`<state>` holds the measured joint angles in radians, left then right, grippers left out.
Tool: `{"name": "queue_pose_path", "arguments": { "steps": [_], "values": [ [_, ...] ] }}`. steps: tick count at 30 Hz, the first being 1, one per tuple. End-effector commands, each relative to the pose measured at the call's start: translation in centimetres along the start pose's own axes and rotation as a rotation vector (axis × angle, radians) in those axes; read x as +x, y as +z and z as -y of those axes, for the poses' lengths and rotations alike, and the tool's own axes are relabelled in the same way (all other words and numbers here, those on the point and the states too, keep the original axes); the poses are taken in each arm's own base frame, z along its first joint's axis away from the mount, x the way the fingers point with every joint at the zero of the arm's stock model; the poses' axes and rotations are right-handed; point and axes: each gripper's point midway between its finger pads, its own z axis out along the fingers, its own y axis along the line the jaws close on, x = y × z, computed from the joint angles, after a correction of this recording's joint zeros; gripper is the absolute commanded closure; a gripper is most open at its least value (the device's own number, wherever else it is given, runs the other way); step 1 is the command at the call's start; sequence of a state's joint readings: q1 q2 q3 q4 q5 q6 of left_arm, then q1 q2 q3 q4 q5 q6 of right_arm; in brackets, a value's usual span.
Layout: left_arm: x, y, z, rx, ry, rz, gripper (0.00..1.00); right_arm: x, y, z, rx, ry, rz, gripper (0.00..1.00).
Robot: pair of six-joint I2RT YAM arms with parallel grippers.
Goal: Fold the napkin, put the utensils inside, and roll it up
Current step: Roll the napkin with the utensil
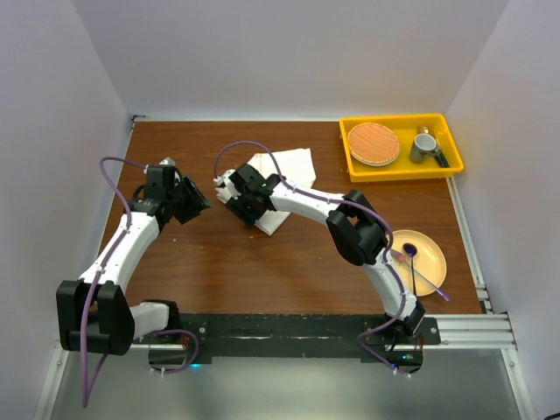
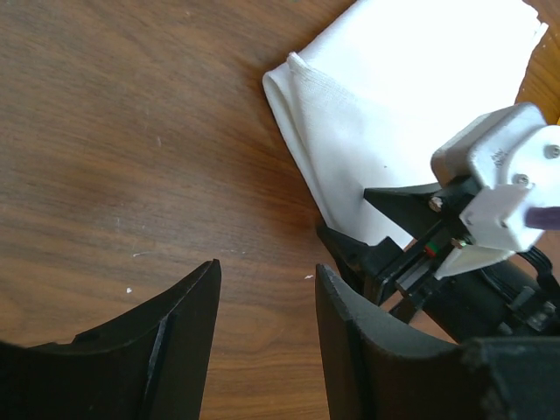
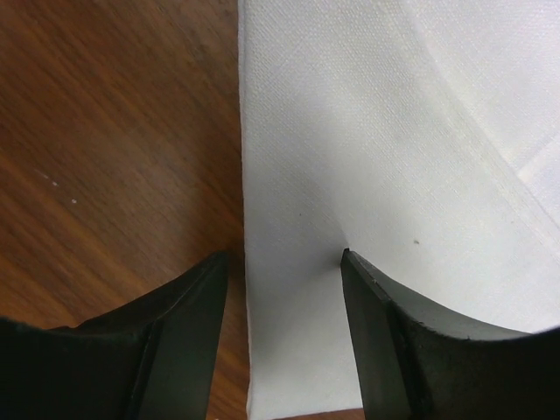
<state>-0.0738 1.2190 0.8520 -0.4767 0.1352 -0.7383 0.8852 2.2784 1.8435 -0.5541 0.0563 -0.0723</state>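
Observation:
The off-white napkin [image 1: 291,165] lies folded on the wooden table [image 1: 262,271], back of centre. My right gripper [image 1: 236,203] is open and low over the napkin's left edge. In the right wrist view the right gripper [image 3: 284,262] has one finger over bare wood and the other on the napkin [image 3: 376,131]. My left gripper [image 1: 201,203] is open and empty just left of it. In the left wrist view the left gripper [image 2: 267,271] is over bare wood, with the napkin [image 2: 394,105] and the right gripper [image 2: 385,236] close ahead. No gold fork shows.
A yellow tray [image 1: 398,171] at the back right holds a round waffle-patterned disc [image 1: 374,143] and a grey mug [image 1: 425,144]. A yellow plate [image 1: 429,262] at the right carries a silver-handled utensil with a purple end [image 1: 411,252]. White walls close in the table.

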Motion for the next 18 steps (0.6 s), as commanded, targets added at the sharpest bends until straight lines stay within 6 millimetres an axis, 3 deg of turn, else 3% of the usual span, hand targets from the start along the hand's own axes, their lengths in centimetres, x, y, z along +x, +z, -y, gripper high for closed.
{"name": "queue_pose_path", "arguments": {
  "steps": [1,10,14,15,18],
  "values": [
    [-0.6,-0.2,0.6,0.036,0.010,0.026,0.48,-0.4,0.7,-0.4,-0.015,-0.011,0.018,0.43],
    [-0.5,0.0,0.2,0.023,0.010,0.025,0.47,1.7,1.9,0.0,-0.024,0.029,-0.029,0.55],
    [0.0,0.8,-0.2,0.023,-0.004,-0.005,0.46,3.0,2.2,0.0,-0.011,0.035,-0.060,0.67],
    [0.3,1.0,-0.1,0.035,-0.014,-0.024,0.46,3.6,2.5,-0.2,-0.017,0.044,-0.075,0.75],
    [1.0,1.7,-0.3,0.054,-0.040,-0.053,0.46,4.2,2.6,-0.9,-0.049,0.069,-0.094,0.81]
  ]
}}
